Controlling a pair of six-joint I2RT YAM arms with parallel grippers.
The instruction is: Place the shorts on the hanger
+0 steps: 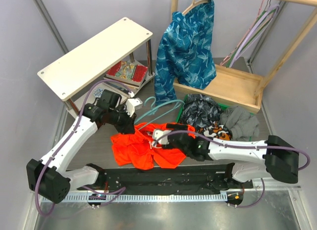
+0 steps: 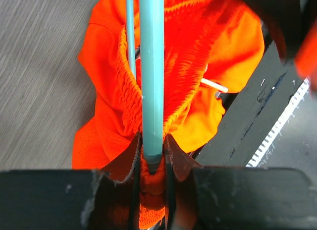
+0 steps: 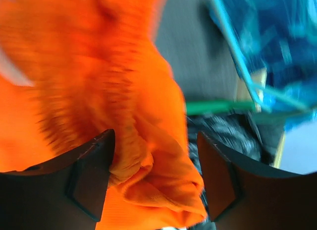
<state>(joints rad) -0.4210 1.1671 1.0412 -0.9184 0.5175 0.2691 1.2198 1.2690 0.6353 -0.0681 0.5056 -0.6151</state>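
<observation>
The orange-red shorts (image 1: pixel 141 149) lie crumpled on the table in front of the arms. The teal hanger (image 1: pixel 159 109) lies just behind them, its lower end reaching into the fabric. My left gripper (image 1: pixel 128 122) is at the shorts' back left edge. In the left wrist view it (image 2: pixel 151 151) is shut on the hanger's bar (image 2: pixel 151 66), with a fold of the shorts (image 2: pixel 208 66) bunched between the jaws below the bar. My right gripper (image 1: pixel 163 139) is over the middle of the shorts. In the right wrist view it (image 3: pixel 154 178) is open, with orange fabric (image 3: pixel 99 81) lying between the jaws.
A white shelf board (image 1: pixel 94 56) stands at the back left with a red patterned item (image 1: pixel 126 71) under it. A wooden rack (image 1: pixel 225 86) at the back right carries a blue leaf-patterned garment (image 1: pixel 188 46) and lilac hangers (image 1: pixel 257 27). Dark clothes (image 1: pixel 200 113) and a grey garment (image 1: pixel 241 123) lie at the right.
</observation>
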